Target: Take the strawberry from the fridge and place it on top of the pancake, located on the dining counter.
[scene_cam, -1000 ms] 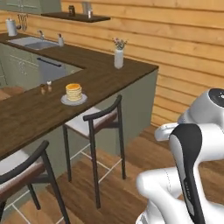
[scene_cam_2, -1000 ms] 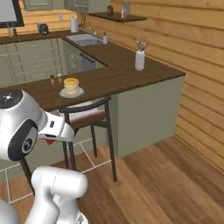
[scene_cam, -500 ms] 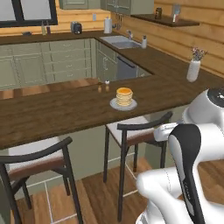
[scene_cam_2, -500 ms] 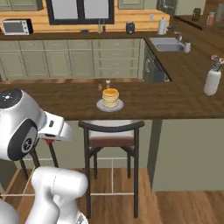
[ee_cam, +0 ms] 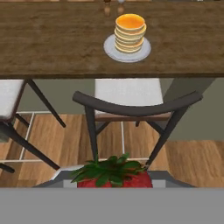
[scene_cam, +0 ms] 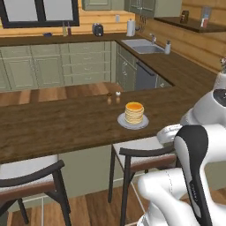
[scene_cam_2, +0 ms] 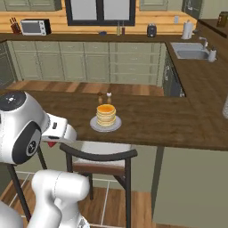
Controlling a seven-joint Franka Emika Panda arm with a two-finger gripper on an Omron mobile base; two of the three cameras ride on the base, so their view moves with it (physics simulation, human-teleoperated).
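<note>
Carry step in hand: the end effector (ee_cam: 114,186) is clamped on the strawberry (ee_cam: 114,174), leafy cap up, higher than the bench top, in front of the bench (ee_cam: 52,48) and above a dark chair (ee_cam: 135,109). The pancake stack (ee_cam: 129,33) sits on its plate (ee_cam: 127,51) near the bench's front edge. Next move, as judged: reach forward over the stack, then lower and release.
</note>
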